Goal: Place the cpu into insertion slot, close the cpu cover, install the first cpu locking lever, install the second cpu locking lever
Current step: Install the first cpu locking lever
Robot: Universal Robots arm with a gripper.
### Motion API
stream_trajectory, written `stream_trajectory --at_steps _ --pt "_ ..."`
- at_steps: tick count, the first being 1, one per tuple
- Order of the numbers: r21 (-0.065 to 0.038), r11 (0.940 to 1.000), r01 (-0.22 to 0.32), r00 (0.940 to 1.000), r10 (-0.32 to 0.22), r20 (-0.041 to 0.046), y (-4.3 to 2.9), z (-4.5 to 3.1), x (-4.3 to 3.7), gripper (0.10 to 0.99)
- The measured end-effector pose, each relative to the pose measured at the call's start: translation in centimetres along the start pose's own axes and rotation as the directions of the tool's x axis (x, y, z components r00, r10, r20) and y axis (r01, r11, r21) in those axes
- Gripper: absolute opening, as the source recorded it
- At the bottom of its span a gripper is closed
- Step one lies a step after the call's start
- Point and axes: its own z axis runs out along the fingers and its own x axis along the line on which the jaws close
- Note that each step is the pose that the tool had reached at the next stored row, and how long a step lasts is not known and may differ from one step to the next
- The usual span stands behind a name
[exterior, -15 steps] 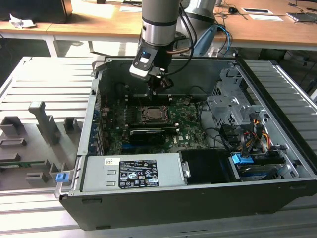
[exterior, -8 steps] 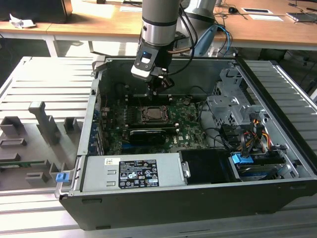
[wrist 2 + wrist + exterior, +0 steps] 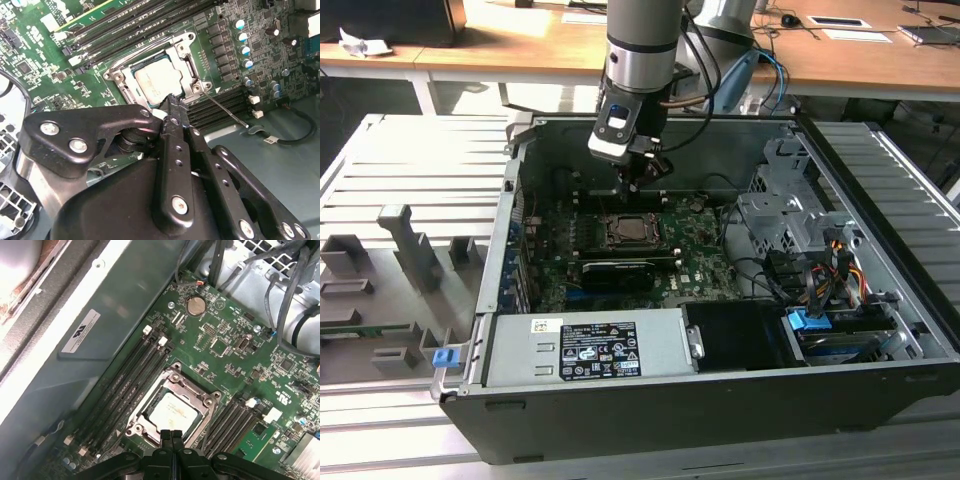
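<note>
An open computer case [image 3: 720, 410] is seen across the middle of the exterior view, with a grey power supply box [image 3: 585, 350] along its lower left and a green motherboard [image 3: 700, 265] behind it. The arm [image 3: 640, 40] is brought down from the upper middle of the frame, and the gripper [image 3: 638, 178] is held just above the board.

The cpu [image 3: 630, 229] is found slightly left of the frame's centre, directly below the gripper, seated in the insertion slot [image 3: 642, 243]. In both wrist views the cpu [image 3: 156, 80] [image 3: 172, 411] is shown as a small flat square with a dull silver-beige metal top, smooth and faintly glossy, with rounded corners. It is framed by the cpu cover [image 3: 191, 75] [image 3: 195, 385], a thin silver plate that is laid flat over the socket, so that the chip is seen through its square window. Bright screw heads are seen at the cover's corners.

The gripper [image 3: 172, 102] [image 3: 171, 432] is shown with its black jaws pressed together, and nothing is seen between them. Its tips are held at the edge of the cover, just beside the chip; whether they touch the metal cannot be told.

In the second wrist view a thin metal lever rod [image 3: 225, 107] is seen slanting away from one corner of the cover, across the black memory slots [image 3: 145, 20]. In the first wrist view a round coin battery [image 3: 196, 305] is seen well apart from the socket.
</note>
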Motion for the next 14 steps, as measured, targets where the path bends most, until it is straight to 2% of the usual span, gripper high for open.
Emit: stream_trajectory --at_steps 7,9,14 --pt "0.001 0.9993 0.037 0.9993 -0.037 -0.0002 0.00 0.00 0.00 0.106" --pt "0.001 0.9978 0.067 0.9978 -0.067 -0.0004 0.00 0.00 0.00 0.106" --pt "0.001 0.9952 0.098 0.9952 -0.098 -0.0007 0.00 0.00 0.00 0.106"
